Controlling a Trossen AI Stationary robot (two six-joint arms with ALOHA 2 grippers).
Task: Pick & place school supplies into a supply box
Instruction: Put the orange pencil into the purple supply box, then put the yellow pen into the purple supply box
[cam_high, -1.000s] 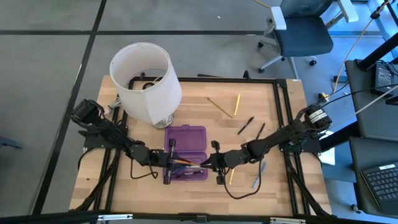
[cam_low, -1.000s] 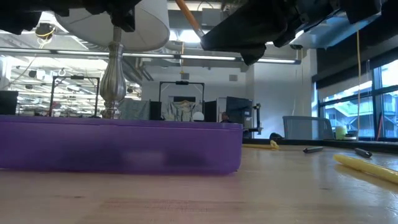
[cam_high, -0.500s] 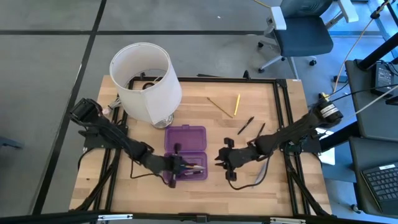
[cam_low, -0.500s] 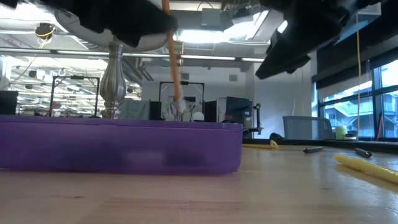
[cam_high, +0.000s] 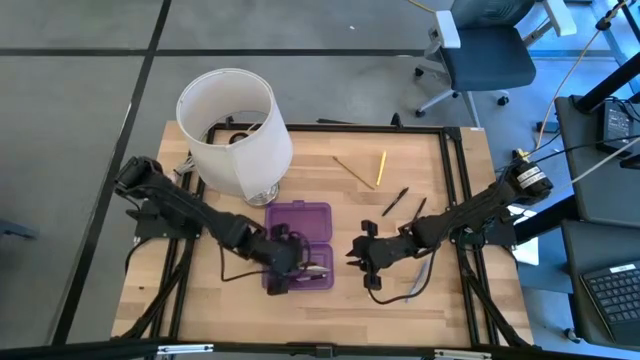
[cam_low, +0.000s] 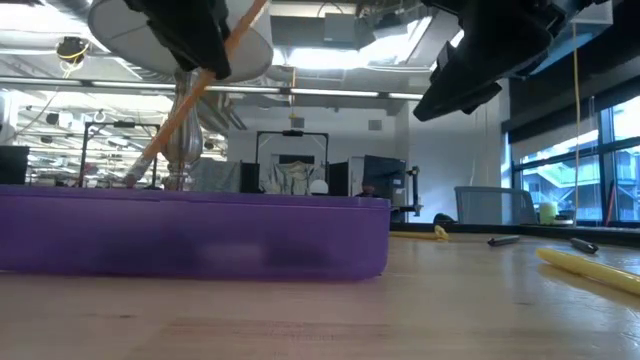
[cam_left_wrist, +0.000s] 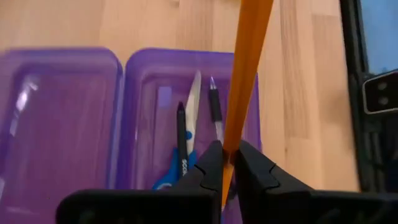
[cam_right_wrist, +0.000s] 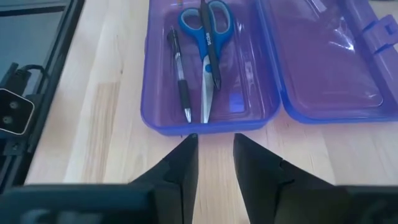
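The left fingers (cam_left_wrist: 225, 163) pinch an orange pencil (cam_left_wrist: 245, 74), tilted above the supply box (cam_high: 300, 248); the right fingers (cam_right_wrist: 211, 163) stand slightly spread and empty, just beside the box's tray, well above the bare worktop (cam_high: 230, 300). A big white lampshade (cam_high: 236, 130) on its metal stand crowds the far left, just behind the open lid (cam_high: 298, 219); inside the tray lie blue-handled scissors (cam_right_wrist: 208, 43), a dark pen (cam_right_wrist: 210, 46) across them, and a second pen (cam_right_wrist: 179, 78) alongside. Well apart toward the far edge lie a yellow pencil (cam_high: 381, 169), a wooden pencil (cam_high: 352, 172) and two dark markers (cam_high: 395, 201).
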